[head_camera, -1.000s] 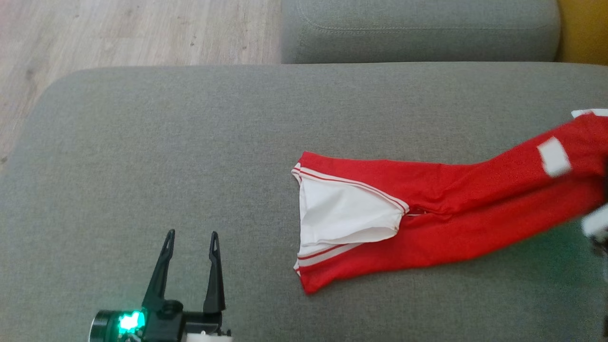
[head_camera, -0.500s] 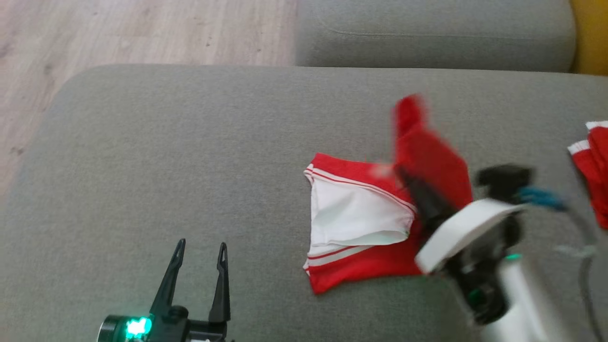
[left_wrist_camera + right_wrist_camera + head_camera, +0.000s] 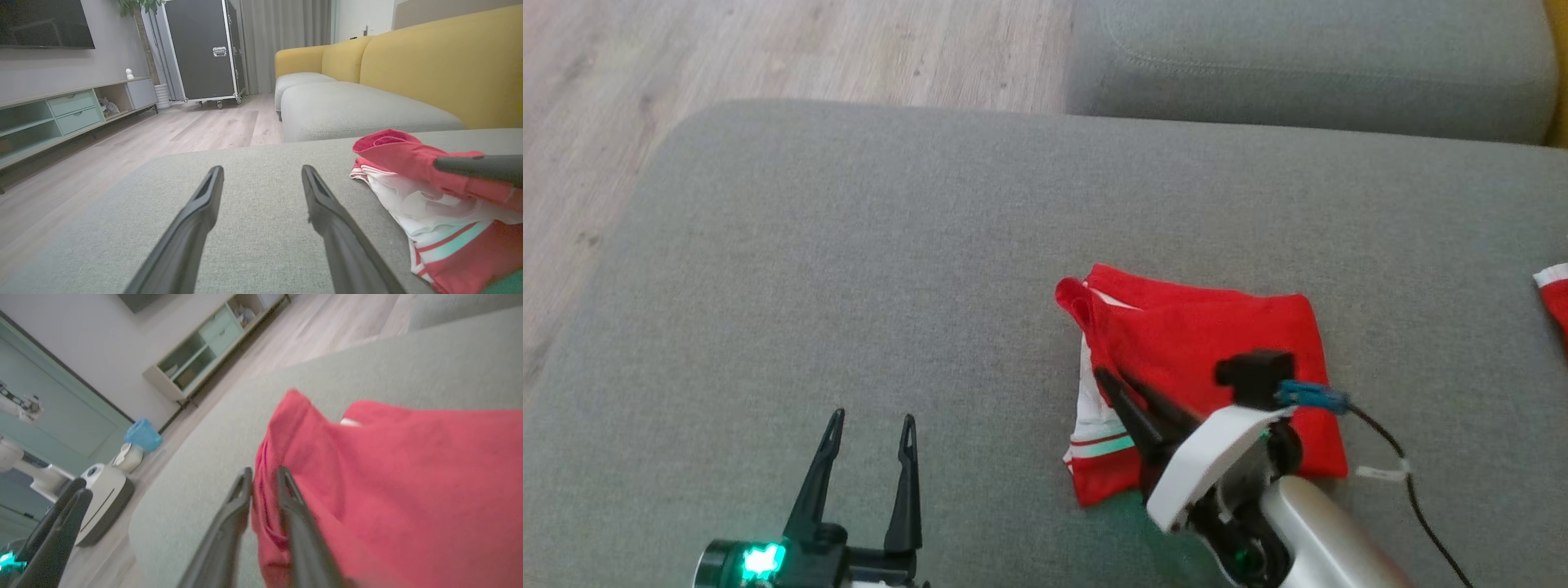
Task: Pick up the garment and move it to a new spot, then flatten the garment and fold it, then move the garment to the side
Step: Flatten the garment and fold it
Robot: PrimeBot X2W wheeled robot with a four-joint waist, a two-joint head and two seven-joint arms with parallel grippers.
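Your right gripper (image 3: 1112, 380) reaches in low from the lower right, its fingers nearly together, pinching a fold of the garment (image 3: 1209, 335). The garment lies doubled over on the grey cushion (image 3: 849, 245), red with white trim. Your left gripper (image 3: 872, 418) hovers spread wide, well apart from it.

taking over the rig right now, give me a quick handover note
left gripper: open and empty, over bare cushion, apart from the garment.
right gripper: fingers nearly together, pinching a fold of the red garment near its left edge.
garment: mid-cushion, red layer doubled over the white-lined part, with white showing along the left edge.
done: one fold laid.
left to do: let go, smooth it, probably fold again, then move it to the side.
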